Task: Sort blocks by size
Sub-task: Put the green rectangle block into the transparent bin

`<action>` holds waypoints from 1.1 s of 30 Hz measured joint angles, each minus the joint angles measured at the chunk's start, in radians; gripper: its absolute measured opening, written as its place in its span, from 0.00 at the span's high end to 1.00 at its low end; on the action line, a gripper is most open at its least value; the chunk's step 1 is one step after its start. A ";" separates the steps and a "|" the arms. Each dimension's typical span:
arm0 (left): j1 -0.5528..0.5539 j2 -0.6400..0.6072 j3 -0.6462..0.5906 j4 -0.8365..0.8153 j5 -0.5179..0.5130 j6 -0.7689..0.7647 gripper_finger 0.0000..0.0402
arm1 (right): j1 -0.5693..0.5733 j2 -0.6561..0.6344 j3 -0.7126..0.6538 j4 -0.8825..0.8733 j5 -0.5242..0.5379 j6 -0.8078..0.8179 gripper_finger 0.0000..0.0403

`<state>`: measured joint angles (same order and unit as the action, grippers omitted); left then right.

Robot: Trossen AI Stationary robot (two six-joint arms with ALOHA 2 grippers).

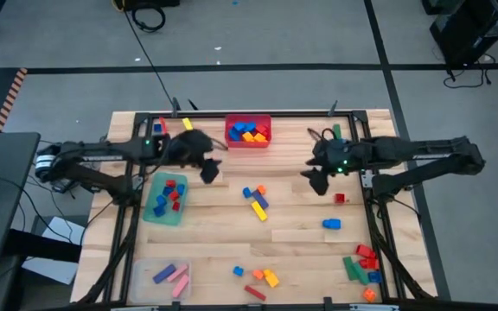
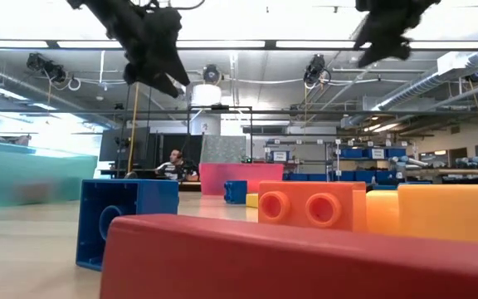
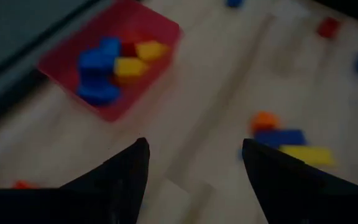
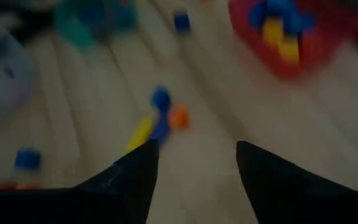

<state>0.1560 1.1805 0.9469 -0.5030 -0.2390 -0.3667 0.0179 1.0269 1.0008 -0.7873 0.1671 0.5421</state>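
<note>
Loose blocks lie scattered on the wooden table: a blue, orange and yellow cluster (image 1: 255,200) in the middle, a blue one (image 1: 331,224), a small red one (image 1: 340,199), and groups at the near edge (image 1: 262,278) and the near right (image 1: 363,263). My left gripper (image 1: 208,170) hangs open above bare table between the red bin and the green bin, with nothing between its fingers (image 3: 194,158). My right gripper (image 1: 316,181) hangs open and empty above the table's right half (image 4: 197,158). Both are high up in the low view (image 2: 160,71) (image 2: 380,46).
A red bin (image 1: 247,132) with blue, yellow and orange blocks stands at the far middle. A green bin (image 1: 166,199) with red and blue blocks is at the left, and a clear bin (image 1: 164,276) with long bars at the near left. The arms' black frame rails run along both sides.
</note>
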 joint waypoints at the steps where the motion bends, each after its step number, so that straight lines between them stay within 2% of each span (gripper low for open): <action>1: -0.026 -0.001 -0.002 0.000 0.000 -0.008 0.34 | 0.018 0.014 0.031 -0.077 -0.006 0.039 0.44; 6: -0.133 0.009 -0.003 -0.001 0.000 -0.008 0.34 | 0.130 0.105 0.133 -0.324 -0.048 0.237 0.47; 13: -0.196 0.011 -0.004 0.014 -0.004 -0.026 0.34 | 0.334 0.217 0.142 -0.520 -0.136 0.564 0.50; 22: -0.228 0.008 -0.003 0.013 -0.005 -0.003 0.34 | 0.651 0.286 0.142 -0.500 -0.148 1.105 0.51; 26: -0.242 0.008 -0.003 0.012 -0.006 -0.009 0.34 | 0.770 0.358 0.142 -0.463 -0.194 1.305 0.51; 29: -0.250 0.008 -0.003 0.023 -0.005 -0.037 0.34 | 0.835 0.428 0.142 -0.416 -0.243 1.380 0.51; 33: -0.271 0.008 -0.003 0.060 -0.005 -0.027 0.34 | 0.888 0.526 0.141 -0.326 -0.368 1.410 0.51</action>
<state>-0.1150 1.1885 0.9440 -0.4431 -0.2441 -0.3936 0.9055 1.5528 1.1416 -1.1135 -0.2005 1.9517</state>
